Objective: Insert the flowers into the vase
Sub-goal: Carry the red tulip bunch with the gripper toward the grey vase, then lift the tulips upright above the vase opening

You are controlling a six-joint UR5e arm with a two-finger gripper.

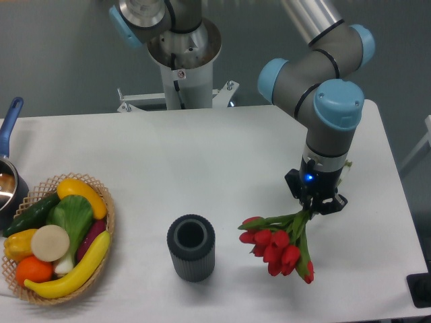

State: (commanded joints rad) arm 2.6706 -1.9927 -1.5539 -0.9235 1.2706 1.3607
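At the far left edge of the bench (222, 148) a blue-handled pot (8, 168) sits partly out of view, and just at its 5 o'clock lies a wicker basket (108, 208) filled with fruit and vegetables; neither belongs to the job.

Near the middle of the front part of the bench stands the vase (191, 247), upright, dark grey and ribbed, its round mouth open and with nothing in it. It is well apart from the basket.

At about 3 o'clock from the vase hang the flowers (277, 243), a bunch of red tulips with the heads pointing down and toward 7 o'clock, the green stems running up toward 1 o'clock into the tool (315, 205). The tool is closed on the stem ends and carries the bunch; whether the lowest heads brush the bench or hang just above it cannot be told from this view. The nearest tulip head is near the vase wall but not touching it.

As for progress, the pick-up looks done: the bunch is in the grip and near the vase. The insertion itself is not yet done. What is left, by my reading, is the harder part: the bunch hangs heads-down, so it must be turned to bring the stems lowest, lifted over the mouth, lowered in and let go. The spread of heads looks wider than the mouth, so only the stems will go in.
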